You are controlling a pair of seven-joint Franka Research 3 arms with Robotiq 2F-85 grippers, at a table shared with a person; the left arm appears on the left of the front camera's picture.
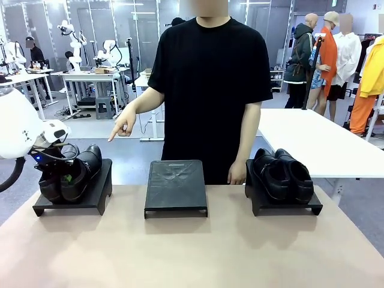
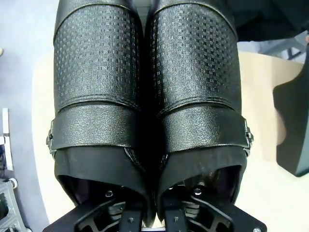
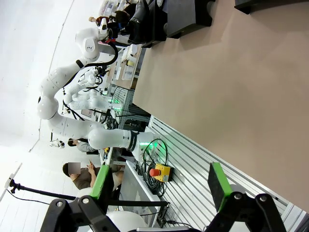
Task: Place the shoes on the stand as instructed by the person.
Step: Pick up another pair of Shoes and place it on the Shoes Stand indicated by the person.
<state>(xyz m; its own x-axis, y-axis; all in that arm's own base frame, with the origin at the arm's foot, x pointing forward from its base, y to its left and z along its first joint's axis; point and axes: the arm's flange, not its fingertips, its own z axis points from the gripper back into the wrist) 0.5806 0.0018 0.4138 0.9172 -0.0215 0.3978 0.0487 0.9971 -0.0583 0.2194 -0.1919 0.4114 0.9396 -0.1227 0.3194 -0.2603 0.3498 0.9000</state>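
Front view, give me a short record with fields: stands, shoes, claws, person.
stands: three black stands in a row; middle stand bare
shoes: one pair on left stand; other pair on right stand
left claw: shut on the left pair
right claw: open, holding nothing
person: hand pointing toward left stand

The left hand's fingertips were hidden inside the left shoes [image 1: 73,173]. The shoe toes [image 2: 145,9] were cut off at the top edge.
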